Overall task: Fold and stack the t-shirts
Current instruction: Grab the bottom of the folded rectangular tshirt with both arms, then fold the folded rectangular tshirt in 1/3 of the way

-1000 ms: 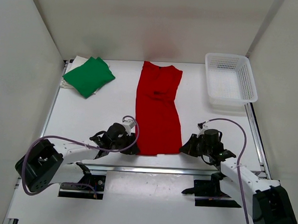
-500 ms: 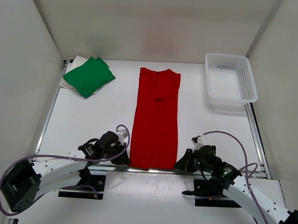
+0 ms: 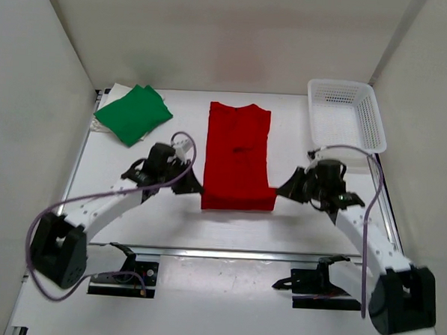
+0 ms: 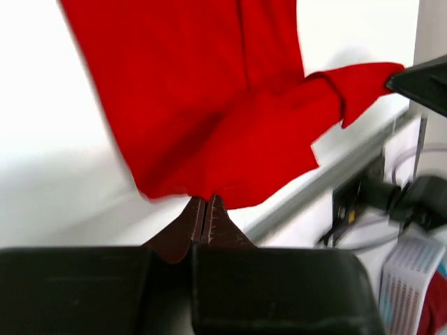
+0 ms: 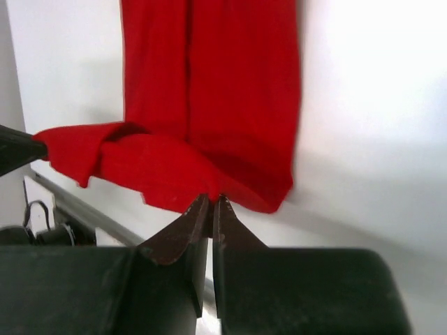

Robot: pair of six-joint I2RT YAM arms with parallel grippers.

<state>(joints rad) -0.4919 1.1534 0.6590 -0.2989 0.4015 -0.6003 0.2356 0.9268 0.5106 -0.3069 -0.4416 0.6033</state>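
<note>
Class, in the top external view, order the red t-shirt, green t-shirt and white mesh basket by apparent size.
1. red t-shirt
2. white mesh basket, only slightly smaller
3. green t-shirt, folded, clearly smallest

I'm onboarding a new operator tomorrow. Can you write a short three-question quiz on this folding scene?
1. True or false: the left hand and right hand are each shut on the near edge of the red t-shirt.
2. Where is the green t-shirt? A) folded, far left B) draped over an arm C) under the red one
3. Fill in: the white mesh basket sits at the table's far ____ corner.
Key: 1 true; 2 A; 3 right.
</note>
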